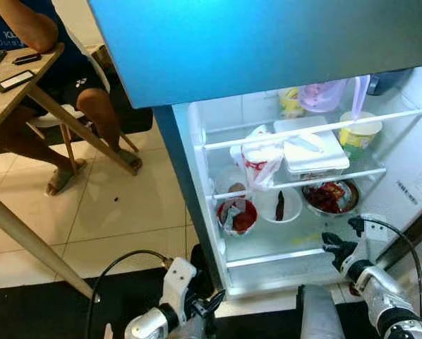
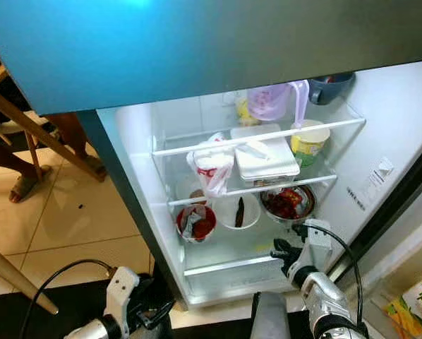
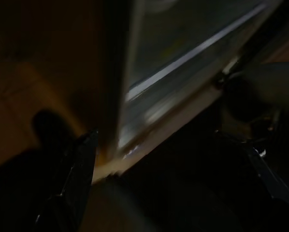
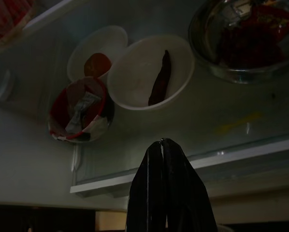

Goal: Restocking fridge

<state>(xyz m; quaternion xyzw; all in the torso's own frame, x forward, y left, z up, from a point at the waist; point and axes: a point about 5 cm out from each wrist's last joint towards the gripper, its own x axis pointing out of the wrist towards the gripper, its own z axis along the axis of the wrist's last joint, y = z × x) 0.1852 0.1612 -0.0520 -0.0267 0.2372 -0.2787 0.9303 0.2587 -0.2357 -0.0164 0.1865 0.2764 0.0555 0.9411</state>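
with the fridge [image 1: 197, 141] door open, right gripper [image 4: 163, 143] sits at the lower shelf's front edge, fingers clenched, holding nothing. on that shelf: white bowl [image 4: 151, 72] w/ a dark pepper, red cup [image 4: 80, 110] beside it, steel bowl [image 4: 241, 38] near the right wall. left gripper [image 1: 209, 305] low by the fridge's outer corner, fingers released. person seated at the counter [image 1: 17, 88], well apart.

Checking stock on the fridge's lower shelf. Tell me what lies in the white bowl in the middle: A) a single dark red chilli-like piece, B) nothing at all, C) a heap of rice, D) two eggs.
A: the white bowl holds one long dark red piece, between the red paper bowl and the steel bowl.
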